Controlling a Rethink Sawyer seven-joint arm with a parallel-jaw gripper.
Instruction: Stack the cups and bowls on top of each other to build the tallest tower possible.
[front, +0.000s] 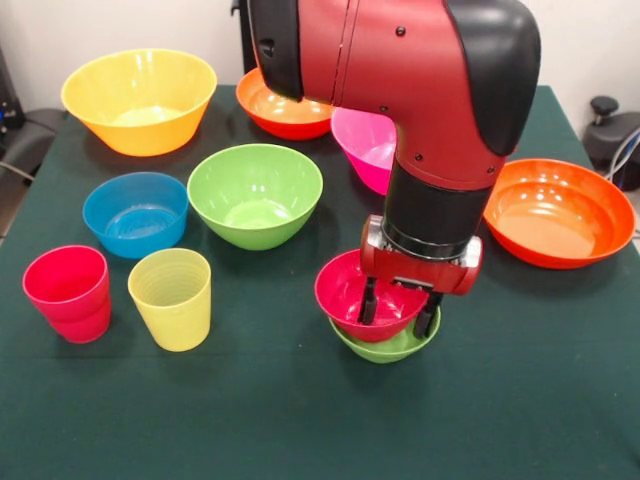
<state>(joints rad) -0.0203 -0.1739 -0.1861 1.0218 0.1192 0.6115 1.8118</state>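
Hovering low over the tower (385, 325), the gripper (398, 308) had its two dark fingers (368, 300) reaching down into the red bowl (350, 293), which sat tilted inside the small light-green bowl (395, 350) near the table's middle. And the fingers stood wide apart, one at the bowl's middle and one by its right rim; they were not pinching that rim. Only two pieces were stacked, so the job looked barely begun! Waiting on the green table (300, 420) were the red cup (68, 293) and yellow cup (172, 298) side by side, the blue bowl (135, 213), the larger green bowl (255, 195), the yellow-orange bowl (140, 100), the pink bowl (365, 145) and two orange bowls (560, 212) farther back. Here was the danger: that red bowl leaned, not seated flat. Lift away carelessly and a finger could catch the rim, tipping it out or dragging both light bowls along the cloth.
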